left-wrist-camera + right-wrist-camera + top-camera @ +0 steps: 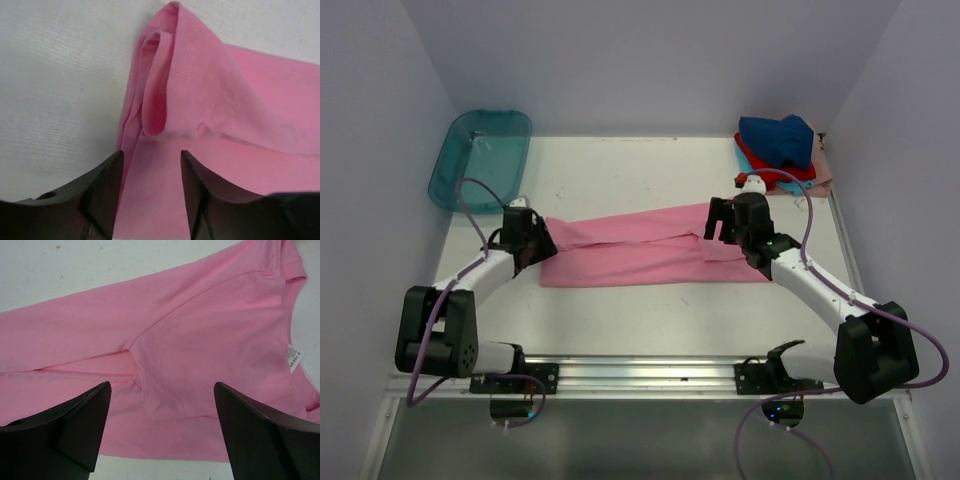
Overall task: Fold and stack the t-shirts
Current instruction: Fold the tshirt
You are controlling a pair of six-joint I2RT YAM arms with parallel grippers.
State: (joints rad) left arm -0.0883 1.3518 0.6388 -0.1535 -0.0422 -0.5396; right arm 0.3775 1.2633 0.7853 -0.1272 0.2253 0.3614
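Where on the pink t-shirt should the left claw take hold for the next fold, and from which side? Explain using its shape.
Probably the end nearest the left claw. The pink t-shirt lies as a long strip, and there its layered, stitched edge humps into a raised loop off the table. Come from above, jaws straddling that ridge to catch all layers.

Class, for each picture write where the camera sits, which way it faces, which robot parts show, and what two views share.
Top external: high behind the robot, looking down on the table; left pincer, right pincer and arms show.
Left wrist: on the left arm, looking down at the bunched end of the pink t-shirt; its fingers show.
Right wrist: on the right arm, looking down at the white tag; its fingers show.
Shared: both wrist views show that t-shirt.
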